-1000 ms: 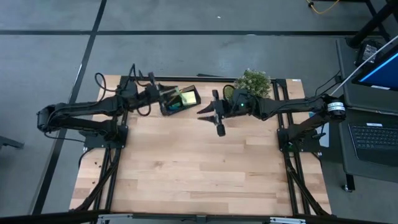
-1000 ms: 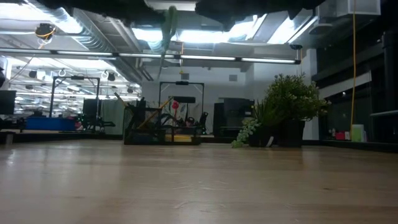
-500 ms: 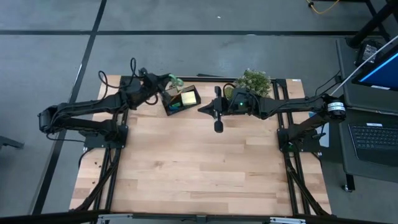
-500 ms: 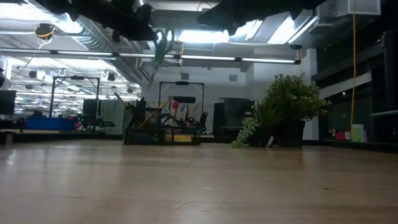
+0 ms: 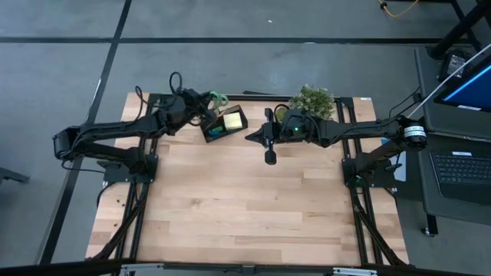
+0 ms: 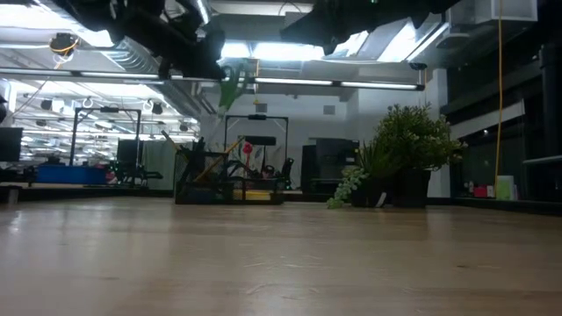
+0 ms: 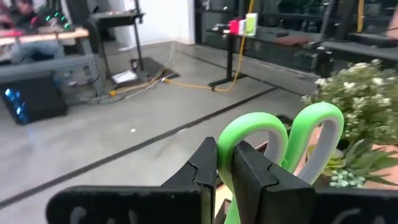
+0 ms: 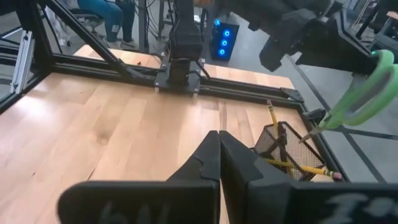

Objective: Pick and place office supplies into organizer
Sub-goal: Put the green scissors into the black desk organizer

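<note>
Most of the sorting looks done to us: the organizer [image 5: 222, 123], at about 11 o'clock on the worktop [image 5: 245, 207], already holds the sticky pad [image 5: 233, 120] and pencils [image 8: 273, 118], and we see no loose supplies left on the bare wood. What remains, as we judge it, is the scissors [image 5: 216, 99], which hang in the air just beyond the organizer's far edge, toward 12 o'clock, blades pointing down at it. Our left claw [image 7: 225, 163] is clenched on one green handle loop, its fingers pressed close with only the plastic between them. They must be lowered into a compartment and let go. The right claw [image 5: 269, 142] hovers above the worktop just to the 3 o'clock side of the organizer, near the plant [image 5: 312, 100]; its fingers sit tight together, gripping nothing, so that arm seems to be waiting.
</note>
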Controlling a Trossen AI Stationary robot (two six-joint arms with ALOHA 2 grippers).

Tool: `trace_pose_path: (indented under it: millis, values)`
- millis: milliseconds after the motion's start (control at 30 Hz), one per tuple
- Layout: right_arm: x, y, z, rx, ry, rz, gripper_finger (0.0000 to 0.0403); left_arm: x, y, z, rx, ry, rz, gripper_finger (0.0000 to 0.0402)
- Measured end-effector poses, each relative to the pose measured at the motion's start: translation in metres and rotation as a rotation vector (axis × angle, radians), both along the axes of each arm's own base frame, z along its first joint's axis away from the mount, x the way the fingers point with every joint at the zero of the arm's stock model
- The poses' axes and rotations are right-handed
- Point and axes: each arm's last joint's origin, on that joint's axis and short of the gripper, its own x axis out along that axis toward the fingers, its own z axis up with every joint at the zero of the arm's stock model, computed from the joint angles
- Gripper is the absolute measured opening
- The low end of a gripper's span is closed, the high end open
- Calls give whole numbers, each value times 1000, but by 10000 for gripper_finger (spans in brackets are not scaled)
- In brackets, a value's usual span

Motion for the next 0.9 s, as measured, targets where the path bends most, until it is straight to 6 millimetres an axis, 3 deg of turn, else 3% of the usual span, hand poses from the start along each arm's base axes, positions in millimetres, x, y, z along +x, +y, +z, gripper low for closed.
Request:
trace_pose_path:
  millis: [233,500,900]
  values:
    - [0,1,-1,-7,8,4,4,6,4,-15,-21,-51,66,22]
    - [0,1,-2,-4,19,5,3,-12,8,-52,-27,-170,94,22]
    - [0,1,-2,-12,18,8,4,-25,13,-71,-87,-192,149,22]
